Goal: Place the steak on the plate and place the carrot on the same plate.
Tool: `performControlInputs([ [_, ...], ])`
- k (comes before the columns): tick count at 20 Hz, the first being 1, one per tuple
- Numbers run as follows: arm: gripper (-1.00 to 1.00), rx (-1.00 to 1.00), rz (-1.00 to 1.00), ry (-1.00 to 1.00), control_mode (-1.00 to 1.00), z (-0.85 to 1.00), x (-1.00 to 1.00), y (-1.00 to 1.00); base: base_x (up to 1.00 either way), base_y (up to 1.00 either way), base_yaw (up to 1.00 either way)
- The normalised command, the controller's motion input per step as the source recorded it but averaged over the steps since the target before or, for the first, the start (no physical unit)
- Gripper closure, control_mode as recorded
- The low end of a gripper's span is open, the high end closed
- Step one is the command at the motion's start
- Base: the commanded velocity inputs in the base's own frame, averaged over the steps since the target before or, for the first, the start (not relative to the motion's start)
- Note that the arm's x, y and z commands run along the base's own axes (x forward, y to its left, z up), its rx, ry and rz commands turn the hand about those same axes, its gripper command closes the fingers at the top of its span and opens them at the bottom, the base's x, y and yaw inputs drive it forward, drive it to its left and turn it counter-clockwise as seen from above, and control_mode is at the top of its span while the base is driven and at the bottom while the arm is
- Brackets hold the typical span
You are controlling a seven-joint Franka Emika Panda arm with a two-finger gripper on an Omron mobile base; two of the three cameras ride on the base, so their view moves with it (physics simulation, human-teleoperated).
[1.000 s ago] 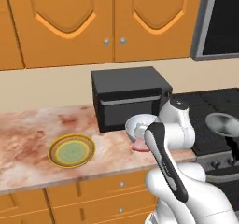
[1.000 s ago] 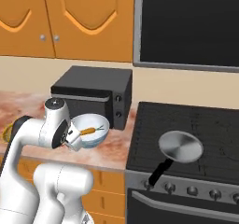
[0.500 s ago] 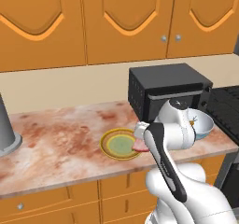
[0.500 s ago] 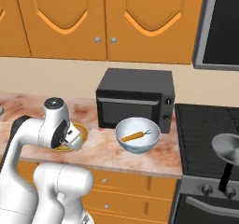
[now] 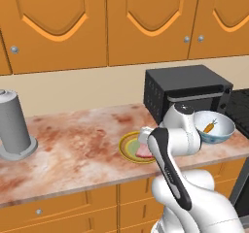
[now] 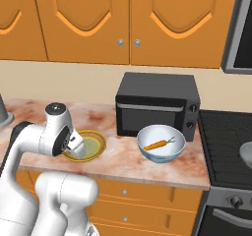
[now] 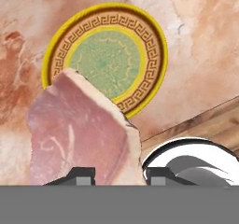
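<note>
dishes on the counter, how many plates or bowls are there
2. The plate sits on the counter in front of the arm, left of the microwave. The bowl stands in front of the microwave, right of the plate, with the carrot inside. More could be hidden behind the arm.

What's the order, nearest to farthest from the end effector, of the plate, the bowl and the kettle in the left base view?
1. The plate, right beside the end effector, which holds the steak.
2. The bowl, off to the right by the microwave.
3. The kettle, at the counter's far left.
</note>
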Motion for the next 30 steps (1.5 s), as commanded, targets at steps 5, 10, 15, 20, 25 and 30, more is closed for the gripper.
performControlInputs([
  [5, 1.00, 0.00, 0.04, 0.00, -1.00, 0.00, 0.52, 0.00, 0.00, 0.00, 0.00],
  [10, 1.00, 0.00, 0.02, 0.02, -1.00, -0.02, 0.72, 0.00, 0.00, 0.00, 0.00],
  [15, 1.00, 0.00, 0.00, 0.14, -1.00, -0.15, 0.69, 0.00, 0.00, 0.00, 0.00],
  [20, 1.00, 0.00, 0.03, 0.13, -1.00, -0.29, 0.41, 0.00, 0.00, 0.00, 0.00],
  [25, 1.00, 0.00, 0.04, 0.02, -1.00, -0.21, 0.28, 0.00, 0.00, 0.00, 0.00],
  [30, 1.00, 0.03, 0.00, 0.00, -1.00, -0.29, 0.03, 0.07, 0.00, 0.00, 0.00],
])
